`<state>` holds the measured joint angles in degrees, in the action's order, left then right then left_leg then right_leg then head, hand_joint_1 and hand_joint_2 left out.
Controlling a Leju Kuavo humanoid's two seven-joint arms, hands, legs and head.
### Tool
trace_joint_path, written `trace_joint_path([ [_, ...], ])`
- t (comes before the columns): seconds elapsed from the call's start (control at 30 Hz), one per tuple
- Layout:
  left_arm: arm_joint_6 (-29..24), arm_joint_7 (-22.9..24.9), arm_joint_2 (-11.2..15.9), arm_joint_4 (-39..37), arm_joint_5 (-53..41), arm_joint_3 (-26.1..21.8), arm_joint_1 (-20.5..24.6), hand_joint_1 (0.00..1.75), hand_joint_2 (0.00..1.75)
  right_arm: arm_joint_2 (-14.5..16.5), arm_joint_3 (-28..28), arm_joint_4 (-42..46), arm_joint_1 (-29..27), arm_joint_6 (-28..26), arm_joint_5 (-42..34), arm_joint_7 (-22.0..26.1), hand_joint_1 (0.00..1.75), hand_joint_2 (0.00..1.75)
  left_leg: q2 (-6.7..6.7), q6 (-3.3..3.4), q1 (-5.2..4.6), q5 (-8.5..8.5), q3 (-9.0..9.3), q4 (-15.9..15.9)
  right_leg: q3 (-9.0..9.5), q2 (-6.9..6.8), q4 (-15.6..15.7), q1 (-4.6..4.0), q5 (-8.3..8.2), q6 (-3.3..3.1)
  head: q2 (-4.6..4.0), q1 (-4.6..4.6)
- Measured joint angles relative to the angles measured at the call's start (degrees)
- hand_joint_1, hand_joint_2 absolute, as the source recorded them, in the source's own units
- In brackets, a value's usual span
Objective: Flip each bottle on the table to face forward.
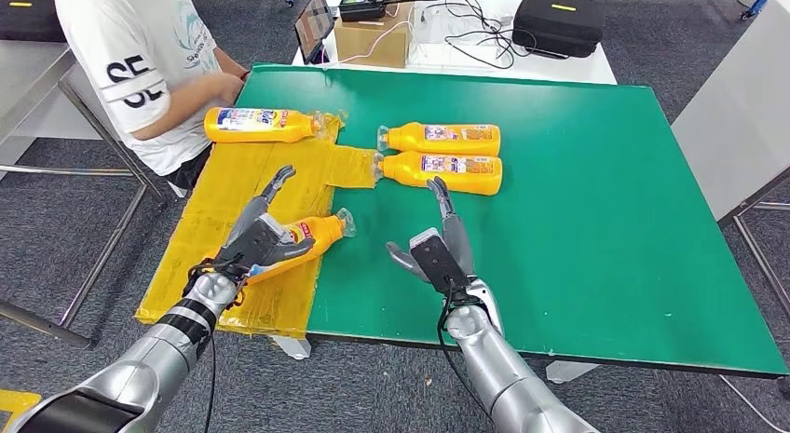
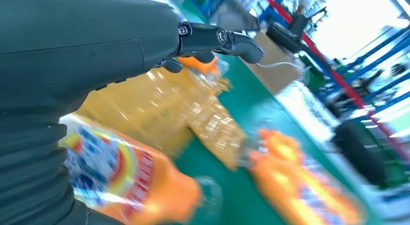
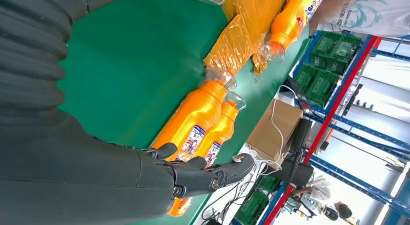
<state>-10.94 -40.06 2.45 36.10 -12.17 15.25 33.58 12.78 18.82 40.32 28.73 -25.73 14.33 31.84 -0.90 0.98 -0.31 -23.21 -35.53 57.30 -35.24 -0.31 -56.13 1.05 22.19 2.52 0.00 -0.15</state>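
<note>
In the head view, the left hand (image 1: 256, 237) is hovering over a bottle (image 1: 312, 237) lying at lower left on the yellow taped sheet (image 1: 224, 219) of the green table (image 1: 578, 200), one finger pointing up-frame. The right hand (image 1: 438, 247) is hovering at lower centre, released, fingers spread, its raised fingertip just below the nearer of two paired bottles (image 1: 442, 170) lying side by side at centre. A fourth bottle (image 1: 261, 124) is lying at upper left, beside a seated person (image 1: 154, 70).

The left wrist view is blurring: the bottle's label (image 2: 116, 176) is showing at lower left under the grey hand cover, a dark finger (image 2: 227, 41) stretching at the top.

The right wrist view is showing the pair's caps (image 3: 227, 92) touching the sheet's edge, and dark fingers (image 3: 208, 174) spreading over the pair without touching them
</note>
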Motion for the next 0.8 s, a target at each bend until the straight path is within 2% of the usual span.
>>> trace_joint_path([
  [0.1, 7.2, 0.0, -0.5, 3.9, 6.6, -2.5, -1.2, 0.0, 1.75, -0.3, 0.0, 0.0, -0.2, -0.2, 0.0, -0.2, 0.0, 1.75, -0.01, 0.0, 0.0, 0.0, -0.02, 0.0, -0.02, 0.0, 0.0, 0.0, 0.0, 0.0, 0.01, 0.01],
  [0.23, 12.1, -0.1, -1.3, 6.7, 9.3, -5.4, -2.1, 0.0, 1.75, -0.8, -0.2, 0.3, -0.8, -0.3, 0.1, -0.4, 0.0, 1.75, 0.0, 0.0, 0.0, 0.0, -0.04, 0.0, -0.04, 0.0, 0.0, -0.01, 0.0, 0.0, 0.0, -0.01],
  [0.43, 22.2, -0.1, -4.2, 6.5, 13.0, -10.1, -2.3, 0.0, 1.75, -1.5, -0.9, 1.6, -1.9, -1.5, 1.1, -1.4, 0.0, 1.75, -0.01, 0.0, -0.01, 0.0, -0.06, 0.0, -0.04, 0.0, 0.0, 0.01, 0.0, 0.01, 0.0, 0.01],
  [0.57, 22.1, 0.3, -6.8, 4.7, 13.3, -11.9, -2.2, 0.0, 1.75, -2.1, -1.5, 2.6, -2.8, -2.9, 2.3, -2.3, 0.0, 0.0, -0.02, 0.01, -0.02, -0.01, -0.07, 0.0, -0.06, 0.0, 0.0, 0.02, 0.0, 0.01, 0.01, -0.01],
  [0.77, 16.5, 2.9, -11.5, 2.9, 11.2, -12.0, -2.7, 0.0, 1.75, -2.9, -2.7, 4.5, -4.6, -5.1, 5.1, -4.2, 0.0, 0.0, -0.02, 0.03, -0.02, -0.03, -0.13, 0.0, -0.08, -0.01, 0.0, 0.02, 0.0, 0.01, 0.01, -0.01],
  [0.8, 16.1, 3.0, -12.0, 2.7, 10.9, -12.0, -2.7, 0.0, 1.75, -3.0, -2.7, 4.7, -4.8, -5.2, 5.2, -4.3, 0.0, 0.44, -0.01, 0.03, -0.02, -0.03, -0.13, 0.0, -0.08, -0.01, 0.0, 0.02, 0.0, 0.01, 0.01, -0.01],
])
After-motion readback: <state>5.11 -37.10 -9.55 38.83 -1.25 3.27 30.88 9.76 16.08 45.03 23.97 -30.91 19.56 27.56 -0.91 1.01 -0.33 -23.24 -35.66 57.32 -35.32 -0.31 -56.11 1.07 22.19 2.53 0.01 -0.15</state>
